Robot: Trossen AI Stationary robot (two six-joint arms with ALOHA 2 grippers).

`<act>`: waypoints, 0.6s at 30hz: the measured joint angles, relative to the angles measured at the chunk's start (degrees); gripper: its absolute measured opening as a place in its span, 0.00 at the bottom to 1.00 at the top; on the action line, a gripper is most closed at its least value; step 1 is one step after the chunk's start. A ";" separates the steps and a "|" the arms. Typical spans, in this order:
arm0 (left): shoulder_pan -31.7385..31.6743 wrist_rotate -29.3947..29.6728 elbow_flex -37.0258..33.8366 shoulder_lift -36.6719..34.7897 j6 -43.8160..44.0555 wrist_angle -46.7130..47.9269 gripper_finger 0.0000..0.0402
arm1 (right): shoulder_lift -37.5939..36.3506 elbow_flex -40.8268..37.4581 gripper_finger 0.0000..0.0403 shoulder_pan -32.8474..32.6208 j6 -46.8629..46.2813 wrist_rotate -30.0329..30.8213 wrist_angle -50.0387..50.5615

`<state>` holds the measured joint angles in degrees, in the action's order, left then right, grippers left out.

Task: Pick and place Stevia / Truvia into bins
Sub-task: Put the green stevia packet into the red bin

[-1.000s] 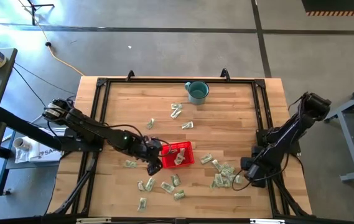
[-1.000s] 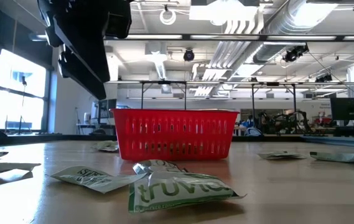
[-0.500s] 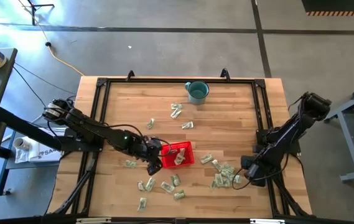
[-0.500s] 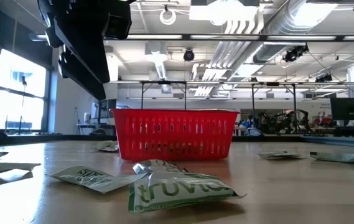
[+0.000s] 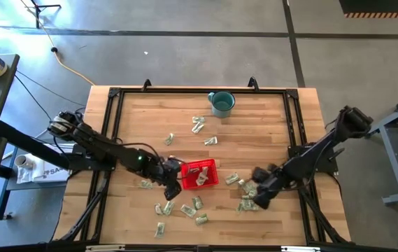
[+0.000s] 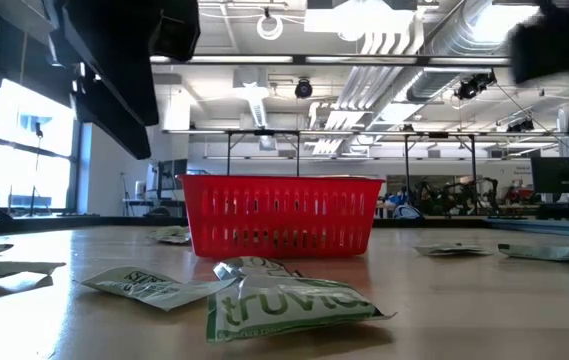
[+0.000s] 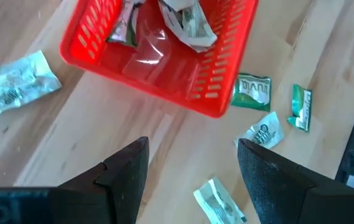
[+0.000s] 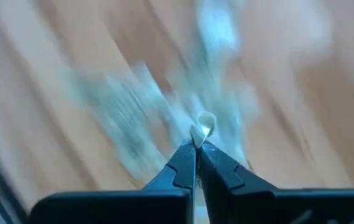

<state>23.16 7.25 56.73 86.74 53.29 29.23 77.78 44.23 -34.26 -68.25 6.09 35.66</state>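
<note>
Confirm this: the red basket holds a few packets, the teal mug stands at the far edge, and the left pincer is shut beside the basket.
One thing is wrong: the left pincer is open, not shut; the left wrist view shows its fingers spread wide. The rest holds: the red basket has a few packets in it, and the teal mug stands at the far edge.

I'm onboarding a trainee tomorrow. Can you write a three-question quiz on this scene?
1. True or false: the red basket already holds packets.
2. Which hand is pinched on a packet corner? A) left B) right
3. What stands near the table's far edge?

Key: 1 true. 2 B: the right hand is shut on it; the left hand is open beside the basket. 3 the teal mug.
</note>
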 joint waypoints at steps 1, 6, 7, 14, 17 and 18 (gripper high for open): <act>0.92 1.31 0.00 -0.04 1.09 0.29 0.70 | -0.02 1.92 0.02 1.61 1.02 2.72 -0.66; 6.55 10.23 0.00 -1.83 7.98 3.65 0.70 | 1.89 8.51 0.01 10.95 11.63 6.19 -6.18; 7.93 11.85 0.00 -2.09 9.86 4.62 0.70 | 3.01 9.51 0.01 12.90 13.77 4.77 -7.79; 16.59 17.64 0.00 -2.60 24.58 11.13 0.70 | 17.38 20.20 0.01 20.10 26.94 -5.46 -10.94; 19.35 19.51 -0.02 -2.60 30.36 13.02 0.70 | 23.28 26.64 0.02 20.70 32.02 -6.29 -10.33; 20.08 19.86 -0.01 -2.60 32.04 13.89 0.70 | 24.90 28.67 0.03 20.86 33.45 -5.99 -9.35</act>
<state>43.24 27.11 56.72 84.14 85.33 43.12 102.68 72.89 -13.40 -34.80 0.10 26.30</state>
